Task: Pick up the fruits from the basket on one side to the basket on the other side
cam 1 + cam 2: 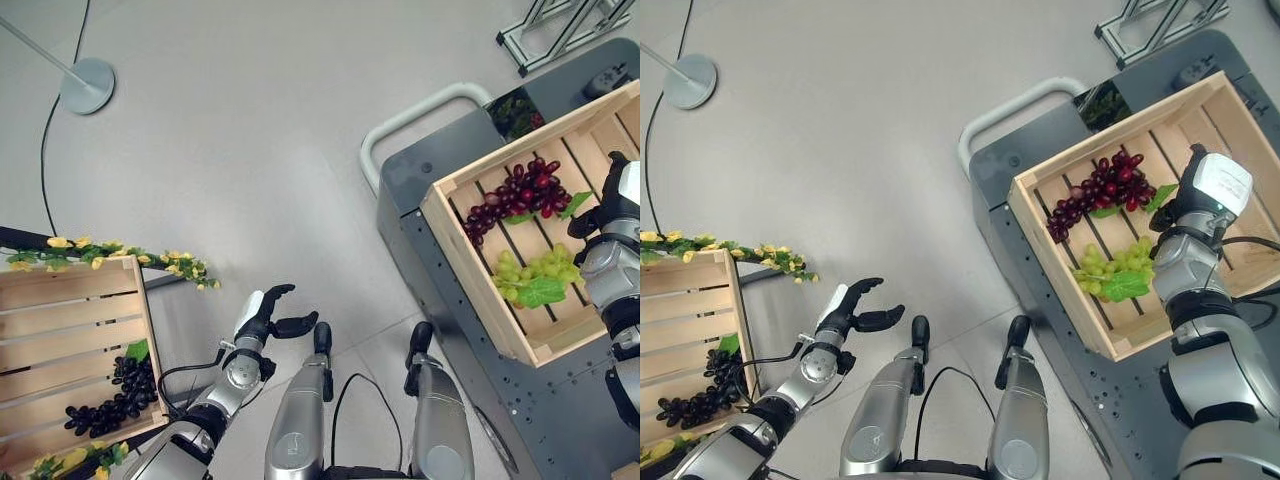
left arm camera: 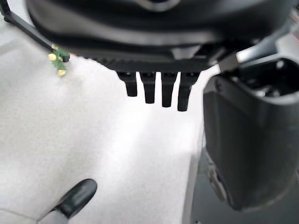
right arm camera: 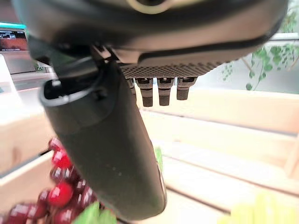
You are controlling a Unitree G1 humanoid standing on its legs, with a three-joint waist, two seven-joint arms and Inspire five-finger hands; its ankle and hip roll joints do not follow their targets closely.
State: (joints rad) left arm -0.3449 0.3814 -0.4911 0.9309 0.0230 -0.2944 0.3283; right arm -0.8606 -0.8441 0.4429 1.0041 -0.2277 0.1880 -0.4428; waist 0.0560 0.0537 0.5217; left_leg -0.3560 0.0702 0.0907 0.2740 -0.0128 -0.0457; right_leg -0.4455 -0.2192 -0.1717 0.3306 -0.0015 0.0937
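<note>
A wooden crate (image 1: pixel 478 292) on the right holds a bunch of red grapes (image 1: pixel 520 195) and a bunch of green grapes (image 1: pixel 535 275) with leaves. My right hand (image 1: pixel 1198 205) hovers inside this crate, just right of both bunches, open and empty. Its wrist view shows the red grapes (image 3: pixel 60 191) and green grapes (image 3: pixel 261 207) below the straight fingers (image 3: pixel 163 91). On the left, a second wooden crate (image 1: pixel 60 330) holds dark purple grapes (image 1: pixel 115 400). My left hand (image 1: pixel 265 320) is over the floor to the right of that crate, open and holding nothing.
The right crate rests on a grey cart (image 1: pixel 440 330) with a white handle (image 1: pixel 420 110). A yellow flower garland (image 1: pixel 120 255) runs along the left crate's far edge. A lamp stand base (image 1: pixel 88 85) and a metal frame (image 1: pixel 560 30) stand on the floor farther off.
</note>
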